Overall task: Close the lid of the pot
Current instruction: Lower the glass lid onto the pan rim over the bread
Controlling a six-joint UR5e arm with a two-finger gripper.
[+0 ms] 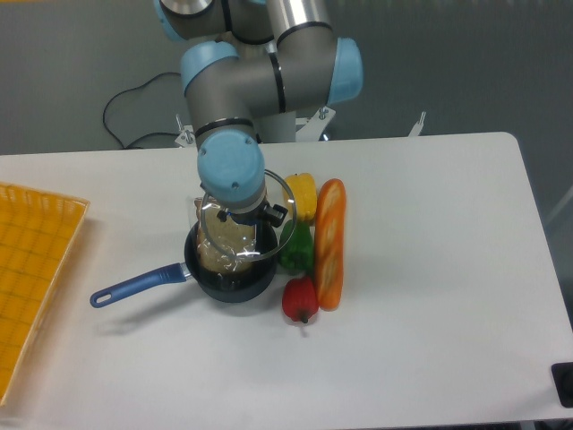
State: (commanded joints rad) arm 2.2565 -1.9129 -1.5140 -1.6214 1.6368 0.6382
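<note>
The black pot [229, 278] with a long blue handle [139, 285] sits left of centre on the white table. A tan bagged item [218, 248] stands in it. My gripper [240, 215] hangs over the pot, shut on the blue knob of the glass lid [273, 235]. The lid is held above the pot's rim, tilted, and mostly over the pot. The fingertips are hidden under the wrist.
A yellow pepper [303, 193], a green pepper [297, 251], a red pepper [300, 300] and a long orange bread loaf [329, 242] lie right beside the pot. An orange basket [31, 278] sits at the left table edge.
</note>
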